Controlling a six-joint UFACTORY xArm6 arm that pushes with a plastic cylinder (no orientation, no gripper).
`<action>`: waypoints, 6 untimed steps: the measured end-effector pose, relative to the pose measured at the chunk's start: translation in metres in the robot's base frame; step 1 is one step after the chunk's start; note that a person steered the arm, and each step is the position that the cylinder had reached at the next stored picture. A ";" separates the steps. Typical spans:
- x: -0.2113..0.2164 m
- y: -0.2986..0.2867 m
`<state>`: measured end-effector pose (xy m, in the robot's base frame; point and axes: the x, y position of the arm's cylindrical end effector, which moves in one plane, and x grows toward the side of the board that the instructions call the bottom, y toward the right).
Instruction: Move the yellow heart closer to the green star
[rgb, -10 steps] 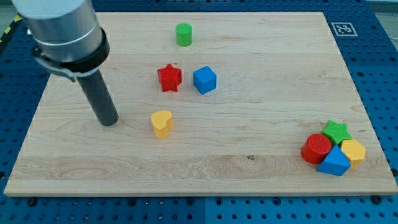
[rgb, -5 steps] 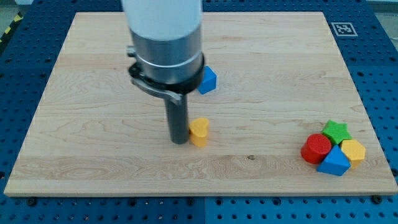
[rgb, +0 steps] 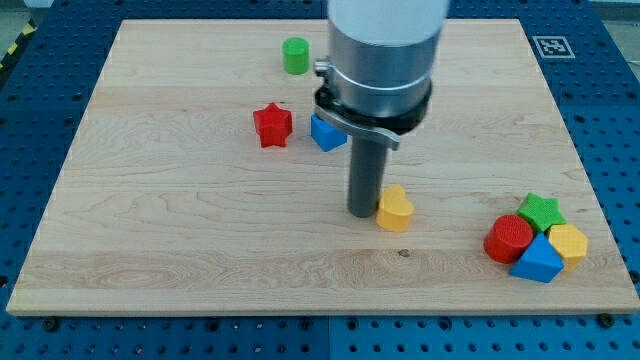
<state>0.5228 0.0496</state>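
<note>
The yellow heart (rgb: 395, 209) lies on the wooden board (rgb: 180, 250), right of the middle. My tip (rgb: 362, 211) touches its left side. The green star (rgb: 541, 210) sits near the board's lower right corner, in a tight cluster with a red cylinder (rgb: 509, 239), a blue triangle (rgb: 538, 261) and a yellow hexagon block (rgb: 569, 243). The heart is well to the left of that cluster.
A red star (rgb: 272, 125) and a blue cube (rgb: 326, 132), partly hidden by the arm, sit left of the rod. A green cylinder (rgb: 295, 55) stands near the board's top edge. A marker tag (rgb: 552, 46) is at the top right corner.
My tip has swept from the board's left to the right, met the yellow heart and pushed it rightward, toward the green star's cluster. The other blocks have not moved.
</note>
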 end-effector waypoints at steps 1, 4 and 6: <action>0.009 0.030; 0.006 0.068; 0.002 0.117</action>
